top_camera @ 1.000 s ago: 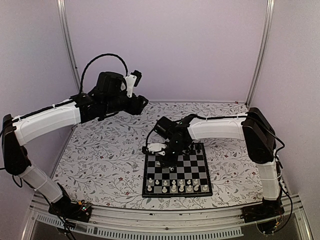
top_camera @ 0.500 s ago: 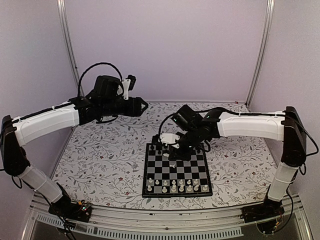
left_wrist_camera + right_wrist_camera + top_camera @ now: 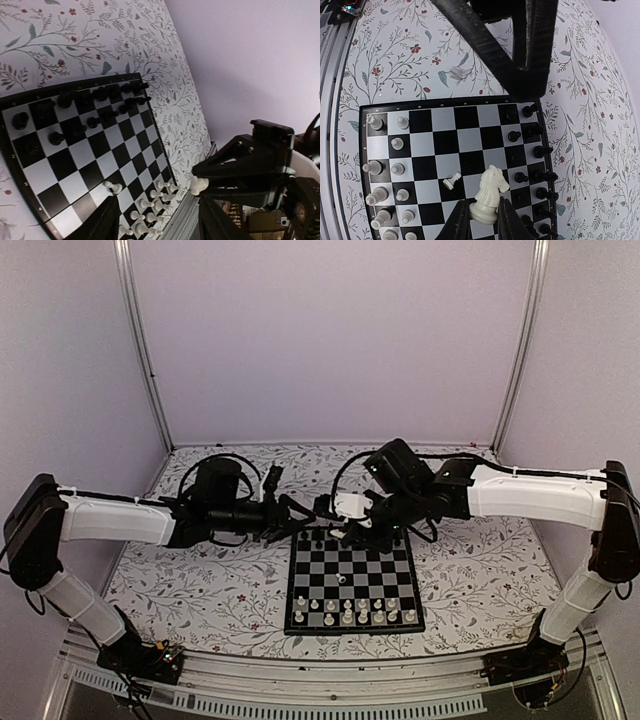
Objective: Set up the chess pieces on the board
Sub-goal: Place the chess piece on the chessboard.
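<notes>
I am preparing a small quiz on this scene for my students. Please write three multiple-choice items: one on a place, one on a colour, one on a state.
1. In the top view, where on the small square black-and-white checkered chessboard do the tiny black plastic chessmen stand?
A. the rows at the near edge
B. the middle rows
C. the rows at the far edge

2. What colour is the tiny plastic horse-head knight held above the board?
A. cream-white
B. black
C. red

3. In what state is the right claw?
A. open and empty
B. shut on the knight
C. shut and empty

Answers:
1 C, as the top view shows the black pieces along the far edge.
2 A, as the right wrist view shows it pale against the dark squares.
3 B, as both fingers press the knight's base from either side.
</notes>
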Controlling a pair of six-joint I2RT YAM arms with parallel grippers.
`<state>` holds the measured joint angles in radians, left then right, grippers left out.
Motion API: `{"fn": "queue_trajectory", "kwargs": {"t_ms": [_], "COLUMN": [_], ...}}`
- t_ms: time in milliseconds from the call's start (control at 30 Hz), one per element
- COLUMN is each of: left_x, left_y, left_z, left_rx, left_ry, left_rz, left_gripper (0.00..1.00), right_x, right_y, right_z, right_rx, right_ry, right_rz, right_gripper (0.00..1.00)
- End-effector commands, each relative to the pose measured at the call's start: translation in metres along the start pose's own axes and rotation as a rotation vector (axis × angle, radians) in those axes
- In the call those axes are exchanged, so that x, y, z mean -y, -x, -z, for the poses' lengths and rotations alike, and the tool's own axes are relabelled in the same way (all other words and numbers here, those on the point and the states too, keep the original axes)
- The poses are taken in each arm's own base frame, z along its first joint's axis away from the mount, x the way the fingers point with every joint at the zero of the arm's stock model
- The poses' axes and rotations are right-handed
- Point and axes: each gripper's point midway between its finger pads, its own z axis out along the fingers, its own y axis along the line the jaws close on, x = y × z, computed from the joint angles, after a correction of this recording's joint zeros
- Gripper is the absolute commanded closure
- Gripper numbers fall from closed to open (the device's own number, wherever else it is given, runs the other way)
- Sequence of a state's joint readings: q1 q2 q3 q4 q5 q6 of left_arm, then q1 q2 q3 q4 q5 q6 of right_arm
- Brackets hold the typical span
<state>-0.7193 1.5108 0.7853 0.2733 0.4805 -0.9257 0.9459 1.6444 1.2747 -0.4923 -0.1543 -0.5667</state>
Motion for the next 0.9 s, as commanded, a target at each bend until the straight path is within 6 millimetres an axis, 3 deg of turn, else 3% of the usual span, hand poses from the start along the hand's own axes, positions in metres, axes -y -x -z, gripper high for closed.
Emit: {"fn": "queue_trajectory", "kwargs": {"t_ms": [0, 467, 867], "left_x": [0.041, 0.051, 0.057], "left_y": [-0.009, -0.027, -0.028], "left_z": [-0.009, -0.03, -0.044], "left_rx": [-0.036, -0.115, -0.159], "left_ry": [-0.184, -0.268, -0.319], "left_rz": [0.02, 0.075, 0.085], "left_gripper": [0.44, 0.53, 0.79], "right_x": [0.013, 0.011, 0.009], "right_y": [0.007, 0.012, 0.009], "right_z": [0.007, 0.011, 0.008], "right_rx": [0.026, 0.041, 0.032], "right_ry": [-0.055, -0.043, -0.035], "right_rz": [0.003, 0.009, 0.013], "right_gripper": [0.8, 0.79, 0.79]}}
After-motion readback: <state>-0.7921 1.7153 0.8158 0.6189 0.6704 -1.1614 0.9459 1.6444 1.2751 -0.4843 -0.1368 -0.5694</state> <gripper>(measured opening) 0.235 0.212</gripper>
